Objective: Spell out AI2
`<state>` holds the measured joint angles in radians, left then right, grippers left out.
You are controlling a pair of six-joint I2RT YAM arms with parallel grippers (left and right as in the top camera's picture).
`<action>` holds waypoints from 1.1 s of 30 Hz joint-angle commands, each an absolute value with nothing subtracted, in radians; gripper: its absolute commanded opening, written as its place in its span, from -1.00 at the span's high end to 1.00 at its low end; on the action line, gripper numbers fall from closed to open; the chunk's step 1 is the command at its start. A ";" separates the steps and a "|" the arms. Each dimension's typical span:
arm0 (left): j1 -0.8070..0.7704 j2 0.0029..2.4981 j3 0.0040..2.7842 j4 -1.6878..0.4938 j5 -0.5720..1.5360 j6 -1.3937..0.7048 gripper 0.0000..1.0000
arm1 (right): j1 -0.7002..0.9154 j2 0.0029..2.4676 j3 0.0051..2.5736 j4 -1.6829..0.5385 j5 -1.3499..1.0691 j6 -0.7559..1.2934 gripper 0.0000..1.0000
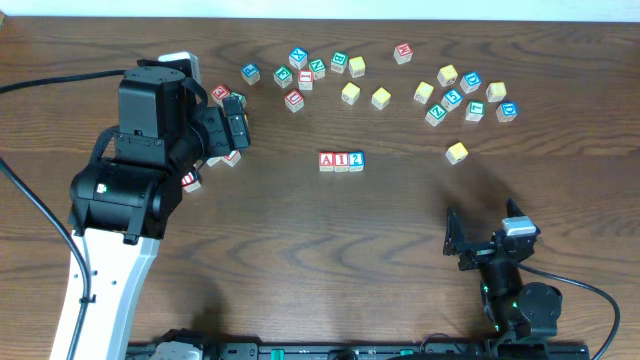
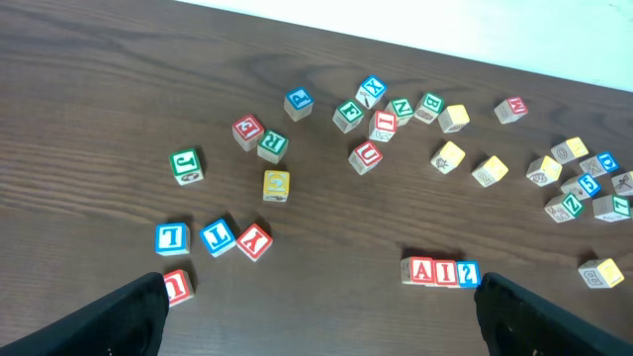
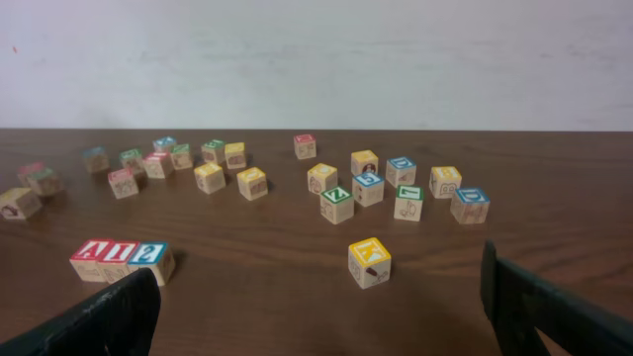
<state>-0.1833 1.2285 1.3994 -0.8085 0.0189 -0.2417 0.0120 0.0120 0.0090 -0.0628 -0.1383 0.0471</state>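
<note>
Near the middle of the overhead frame, on the dark wooden counter (image 1: 300, 250), the red-bordered A cube (image 1: 327, 160), the red I cube (image 1: 341, 160) and the blue-bordered 2 cube (image 1: 356, 160) stand in a straight row, each touching the next, reading A, I, 2 from left to right. The left gripper (image 1: 243, 120) sits in the upper left of that frame, well apart from the row, released with its jaws spread wide; a few lettered cubes (image 1: 231, 157) lie close around it. The right gripper (image 1: 452, 240) sits at the lower right, also released and wide, well below the row. A lone yellow cube (image 1: 457, 152) lies to the right of the row; the loose cubes (image 1: 350, 65) are scattered along the top of the frame, from centre to right.
</note>
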 commanded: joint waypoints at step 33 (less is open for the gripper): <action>-0.173 1.215 1.399 -0.802 -0.046 -0.211 -0.96 | 0.008 0.006 0.006 -0.064 -0.134 0.036 -0.99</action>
